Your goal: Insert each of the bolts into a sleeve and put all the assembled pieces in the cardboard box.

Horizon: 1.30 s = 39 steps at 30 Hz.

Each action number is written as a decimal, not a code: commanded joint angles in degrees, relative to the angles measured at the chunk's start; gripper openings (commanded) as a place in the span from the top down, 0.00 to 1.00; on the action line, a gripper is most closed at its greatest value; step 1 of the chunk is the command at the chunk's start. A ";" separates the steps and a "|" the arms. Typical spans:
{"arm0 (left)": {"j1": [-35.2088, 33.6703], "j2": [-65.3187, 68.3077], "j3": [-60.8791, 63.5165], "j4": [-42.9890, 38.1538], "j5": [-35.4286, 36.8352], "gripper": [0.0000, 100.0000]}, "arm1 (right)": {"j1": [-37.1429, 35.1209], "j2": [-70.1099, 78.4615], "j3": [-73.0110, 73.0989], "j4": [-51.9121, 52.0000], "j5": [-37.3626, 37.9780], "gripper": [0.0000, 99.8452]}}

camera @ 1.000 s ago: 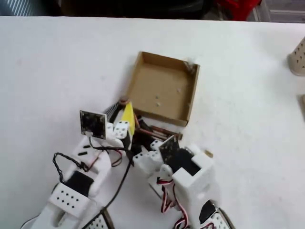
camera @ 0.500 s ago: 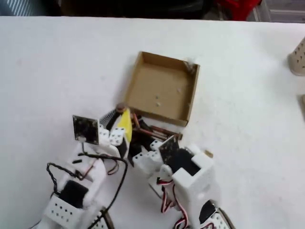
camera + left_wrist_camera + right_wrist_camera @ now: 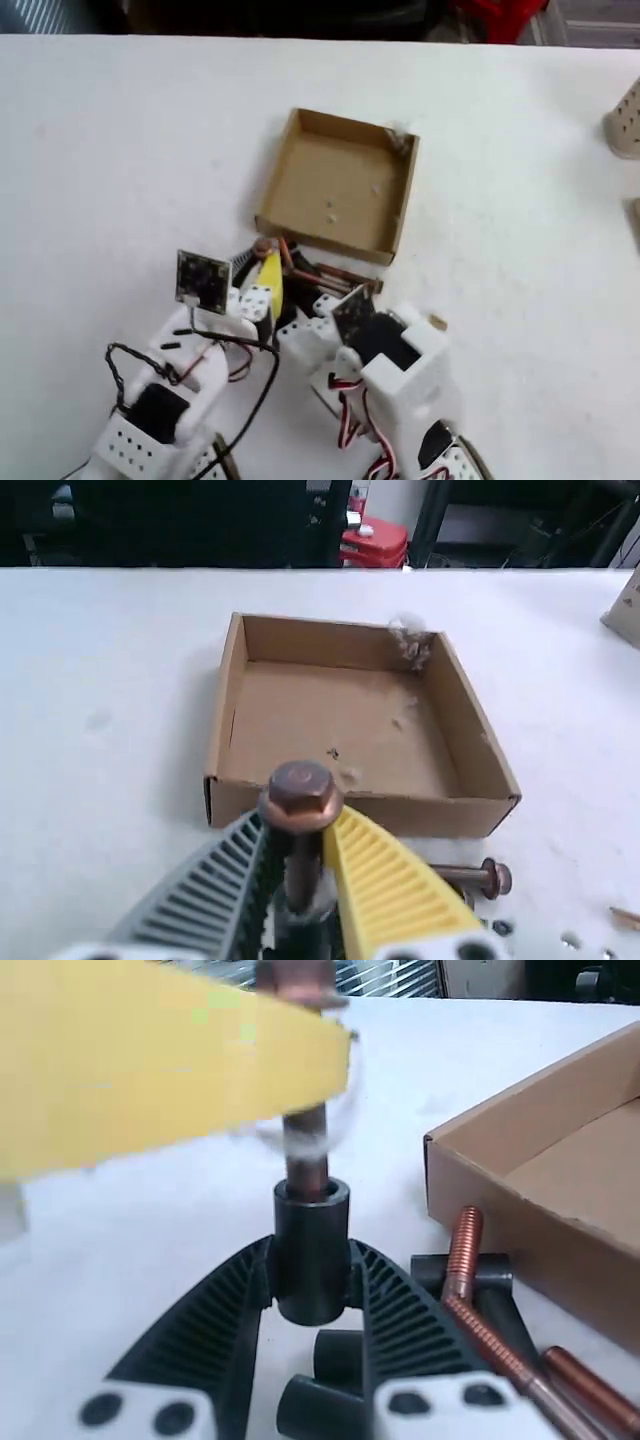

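My left gripper [image 3: 298, 828] is shut on a copper bolt [image 3: 300, 792], its hex head standing up between the grey and yellow fingers. In the right wrist view my right gripper [image 3: 312, 1272] is shut on an upright black sleeve [image 3: 312, 1218]. The bolt's shaft [image 3: 306, 1155] comes down into the sleeve's mouth under the yellow finger [image 3: 170, 1070]. From above, the two grippers meet just in front of the cardboard box [image 3: 296, 222], the left gripper [image 3: 262, 264] beside the right gripper [image 3: 293, 300]. Only small specks lie on the box's floor [image 3: 300, 710].
Loose copper bolts [image 3: 470, 1305] and black sleeves [image 3: 342, 1356] lie on the table beside the box's near wall [image 3: 520, 1210]. One bolt [image 3: 468, 878] lies before the box's front corner. A pale perforated object [image 3: 626, 122] stands at the far right edge.
The left arm swung left with the bolt, then came back right toward the right gripper. The bolt head now sits lower and closer to the sleeve. The right arm has kept still.
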 commanded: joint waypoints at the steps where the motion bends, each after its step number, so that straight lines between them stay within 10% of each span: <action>1: 1.27 -0.40 -4.40 3.60 0.26 0.98 | 0.31 -0.13 -0.35 -1.10 0.09 0.98; 20: 1.27 -0.66 -1.85 11.52 0.09 0.97 | 0.84 -0.13 -0.35 -1.10 0.09 0.98; 29: 1.19 -0.66 0.88 11.96 0.35 0.59 | 0.84 -0.13 -0.35 -1.10 0.09 0.98; 39: -5.76 -0.75 -1.41 11.96 0.18 0.58 | 0.92 -0.13 -0.35 -1.10 0.09 0.98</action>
